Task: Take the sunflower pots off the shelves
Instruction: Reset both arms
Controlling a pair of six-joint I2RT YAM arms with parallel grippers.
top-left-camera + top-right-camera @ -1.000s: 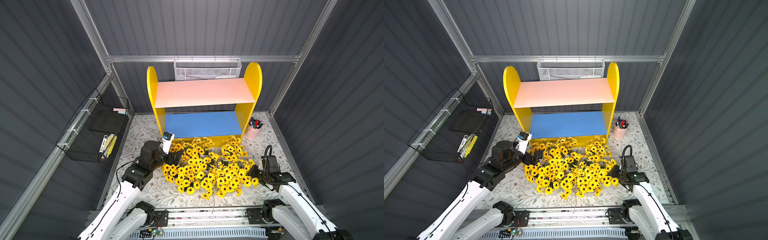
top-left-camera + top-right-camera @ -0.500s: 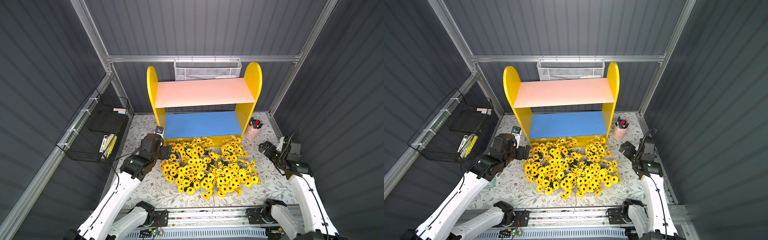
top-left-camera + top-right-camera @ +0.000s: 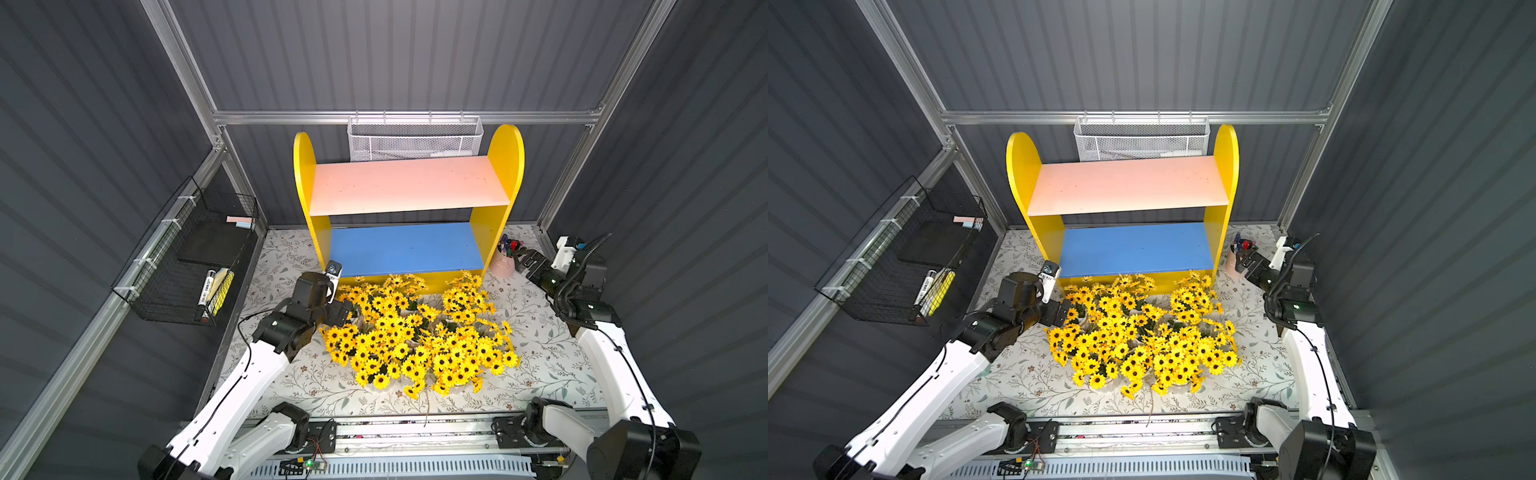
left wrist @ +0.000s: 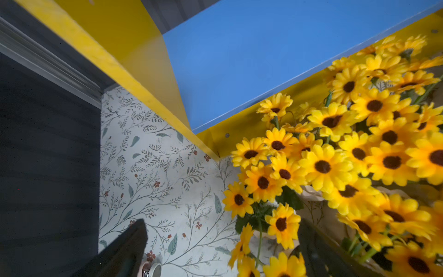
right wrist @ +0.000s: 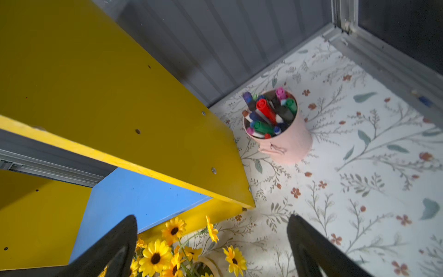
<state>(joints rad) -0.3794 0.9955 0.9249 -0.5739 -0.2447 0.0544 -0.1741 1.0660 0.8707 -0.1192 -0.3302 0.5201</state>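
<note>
Yellow, dark-centred sunflower pots (image 3: 415,332) cluster on the near side of the shelves (image 3: 409,185). The left gripper (image 4: 221,221) and right gripper (image 5: 212,217) both gape wide.

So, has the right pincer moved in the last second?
Yes. The right pincer left the edge of the sunflower pots and swung back, now open beside the pink pen cup.

I count 1 shelf unit (image 3: 505,166), 2 boards (image 3: 407,185) on it, 1 white mesh basket (image 3: 415,143), 1 black wire basket (image 3: 187,266), 1 pink pen cup (image 3: 503,266), sunflower pots (image 3: 415,336) too tightly massed to count
</note>
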